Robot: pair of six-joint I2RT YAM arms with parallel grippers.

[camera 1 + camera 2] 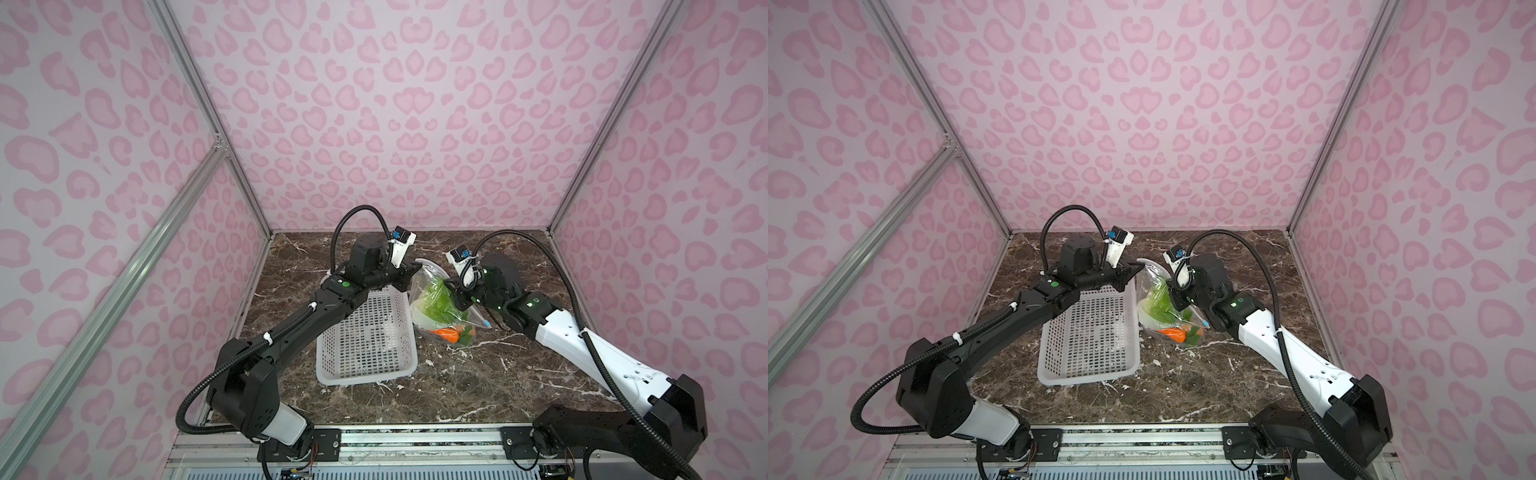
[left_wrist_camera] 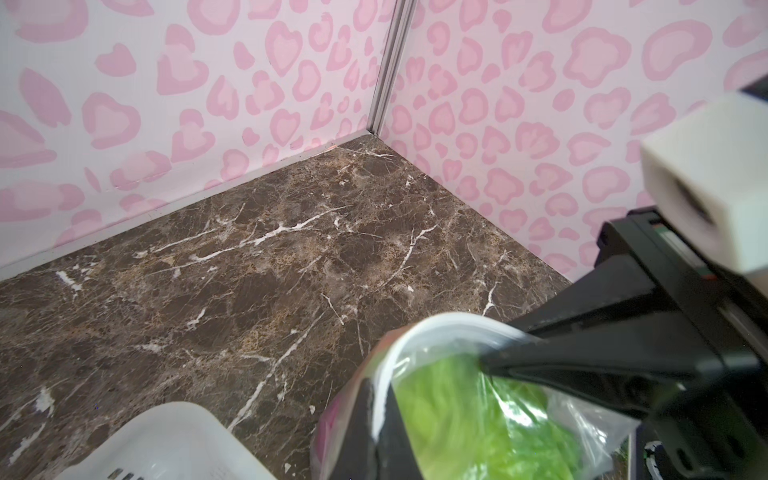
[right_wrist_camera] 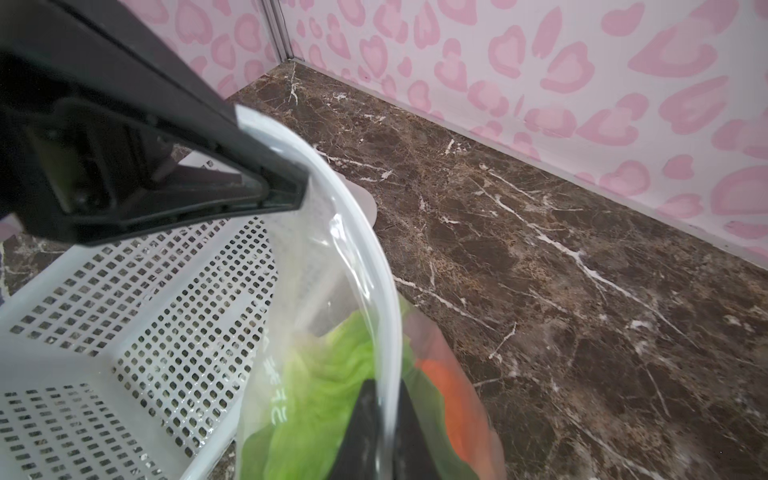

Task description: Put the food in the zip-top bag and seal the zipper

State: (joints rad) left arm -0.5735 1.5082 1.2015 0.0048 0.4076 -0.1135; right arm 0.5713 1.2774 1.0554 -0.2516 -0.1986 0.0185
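Right gripper point(image 3: 384, 397) on upright bag point(image 3: 299, 291), mouth-up

Only the zip-top bag point(image 3: 316, 291), at three o'clock from the basket point(image 1: 365, 336) in both top views, bears whitish characters point(image 3: 279, 376), too blurred to read.

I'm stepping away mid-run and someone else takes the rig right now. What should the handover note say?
Left gripper: shut on the mouth rim of the zip-top bag.
Right gripper: shut on the same rim, nearer the blue slider tab.
The bag sits beside the white basket, with lettuce and carrot inside.
Done: the basket looks empty and no loose food is seen.
Left: the mouth gapes open, so run the slider along to seal it.
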